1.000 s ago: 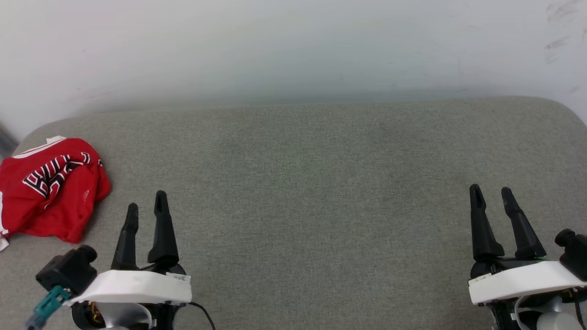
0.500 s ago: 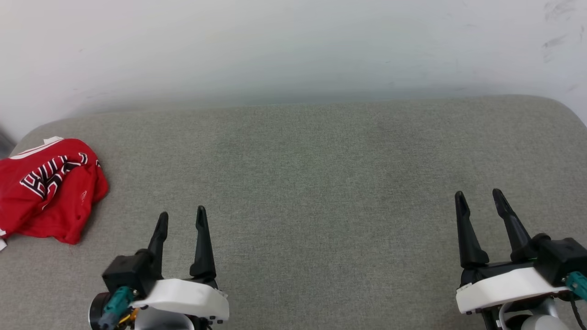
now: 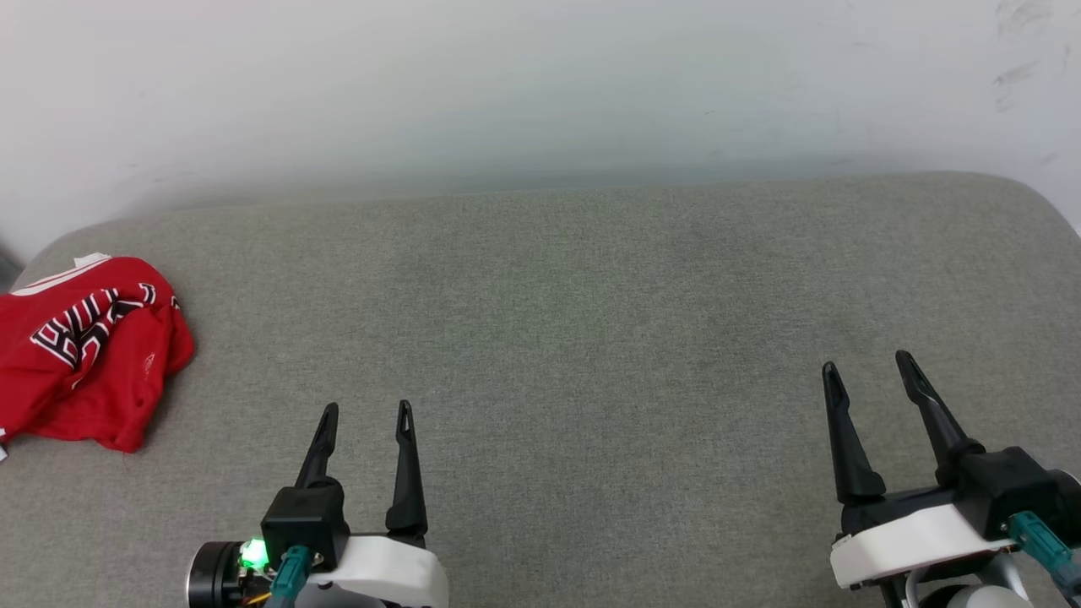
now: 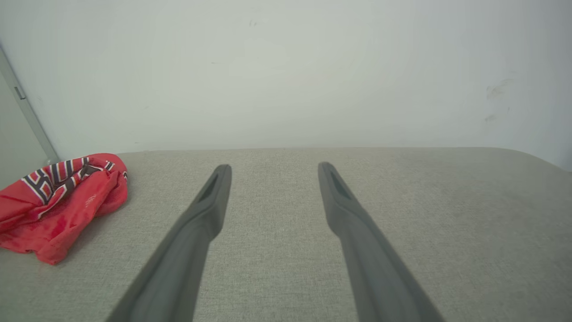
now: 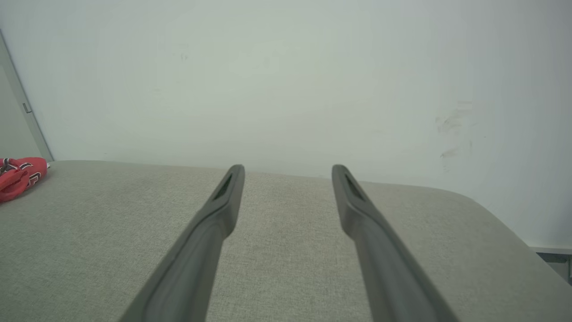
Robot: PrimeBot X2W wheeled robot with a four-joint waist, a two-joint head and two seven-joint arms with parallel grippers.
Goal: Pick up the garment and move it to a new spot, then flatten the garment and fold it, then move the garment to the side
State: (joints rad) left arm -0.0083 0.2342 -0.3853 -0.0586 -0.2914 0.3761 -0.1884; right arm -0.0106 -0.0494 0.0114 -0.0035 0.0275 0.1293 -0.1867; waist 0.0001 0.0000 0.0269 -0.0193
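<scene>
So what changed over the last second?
The left gripper pulled back toward the body and to the robot's right, away from the garment, with its wrist rolling. The right gripper drifted slightly inward and back. Nothing was grasped or released. Both stayed open and empty, and the garment stayed crumpled at the left end of the grey cushion.

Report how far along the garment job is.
Done: nothing visibly; the garment lies bunched at the left edge of the grey cushion, neither flat nor folded. In hand: nothing; the left gripper and right gripper are open, empty and apart from it. Left: picking it up, moving it, flattening, folding, setting it aside.
</scene>
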